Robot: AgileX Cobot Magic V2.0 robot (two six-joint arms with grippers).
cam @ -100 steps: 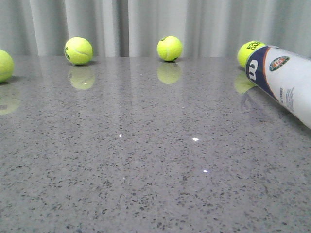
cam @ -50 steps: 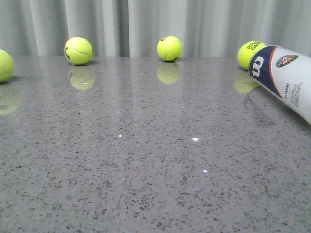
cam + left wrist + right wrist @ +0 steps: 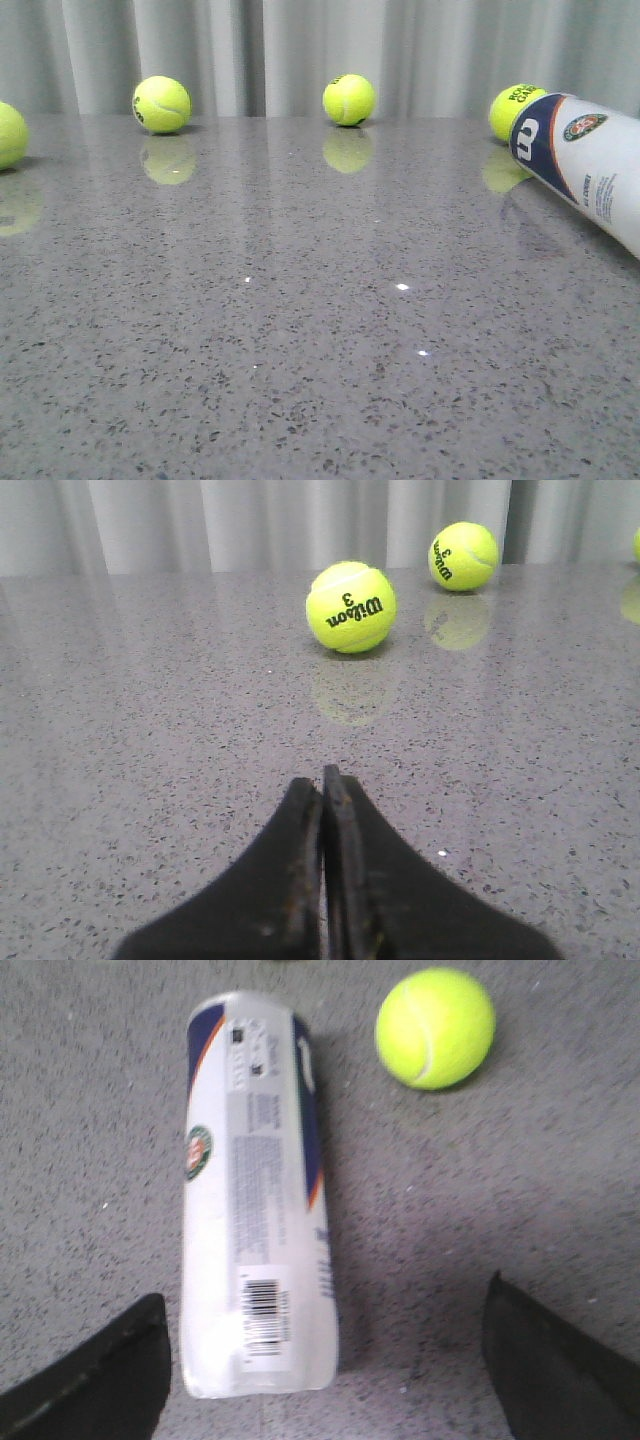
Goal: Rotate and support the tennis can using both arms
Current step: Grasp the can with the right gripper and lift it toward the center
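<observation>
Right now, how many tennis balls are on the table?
4: far left edge, back left, back centre, and one behind the tennis can at back right. More may be out of view.

White tennis can (image 3: 255, 1220) — navy end, orange stripe — speckled grey table (image 3: 300, 350)

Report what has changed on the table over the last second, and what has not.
Only the tennis can shifted: its navy end swung slightly right and up, then settled partway back, and its emblem sits a little differently. Nothing was gripped or released. The four tennis balls, such as the middle one, stayed put.
</observation>
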